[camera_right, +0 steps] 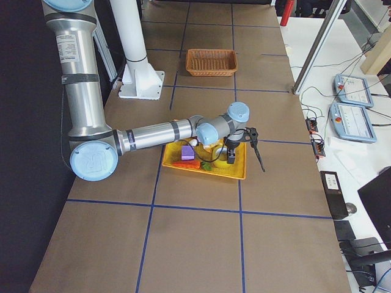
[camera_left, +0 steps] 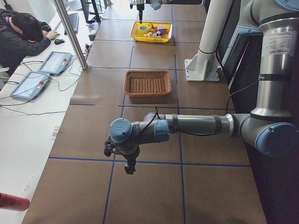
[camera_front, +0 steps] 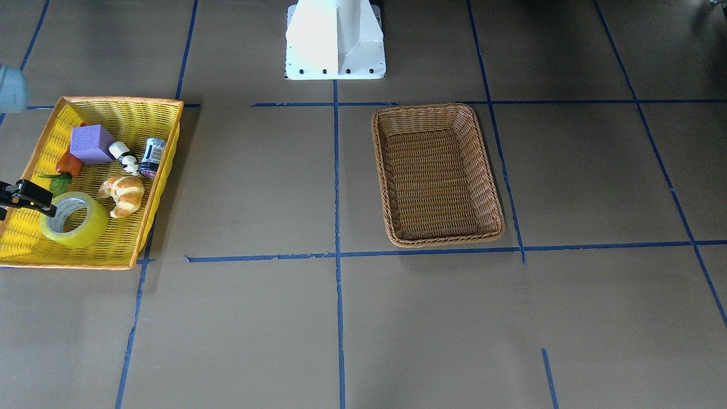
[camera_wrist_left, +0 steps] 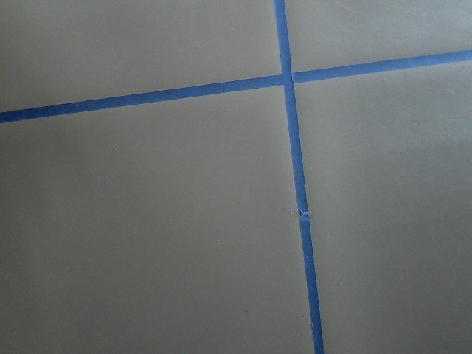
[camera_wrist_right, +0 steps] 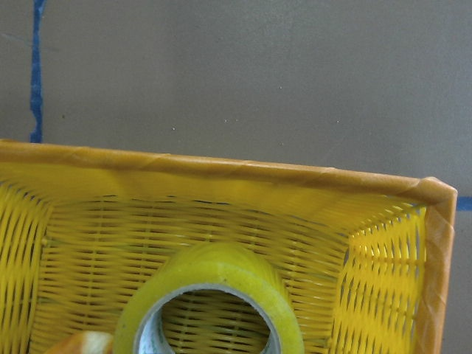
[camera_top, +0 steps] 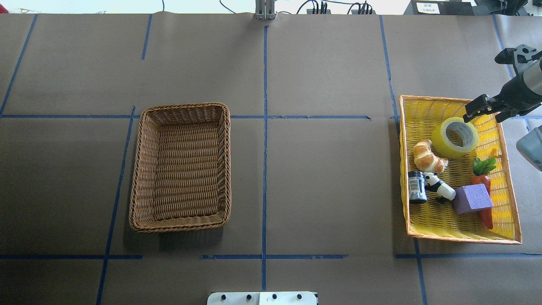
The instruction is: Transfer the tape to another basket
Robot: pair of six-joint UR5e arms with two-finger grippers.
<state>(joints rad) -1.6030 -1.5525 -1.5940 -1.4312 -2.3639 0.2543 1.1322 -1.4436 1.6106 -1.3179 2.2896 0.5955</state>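
Overhead, from the table's [camera_top: 322, 182] nine o'clock side to its three o'clock side: the left hand [camera_left: 129, 167] shows only in the side camera at the table's end. It hangs over the brown surface close to a crossing of blue lines [camera_wrist_left: 287, 77], and whether its jaws are apart or together cannot be told. At about nine o'clock from the table's middle sits the basket [camera_top: 182, 225], brown wicker with a braided rim. Well apart from it, at three o'clock, lies the yellow tray [camera_top: 461, 237] with its orange rim. The tape [camera_top: 440, 144] lies flat in the tray toward its twelve o'clock end, core opening upward. A croissant [camera_top: 428, 156] lies just beside the roll at its eight o'clock. A small can [camera_top: 417, 186], a panda figure [camera_top: 440, 188], a purple block [camera_top: 473, 198] and a toy carrot [camera_top: 487, 217] fill the tray's six o'clock half. The right hand [camera_top: 485, 84] hovers at the roll's one o'clock with its jaws spread wide and nothing between them. One black finger [camera_front: 34, 199] reaches over the roll's outer edge, though contact cannot be made out. That arm's wrist camera looks down on the top of the roll and the tray's end wall.
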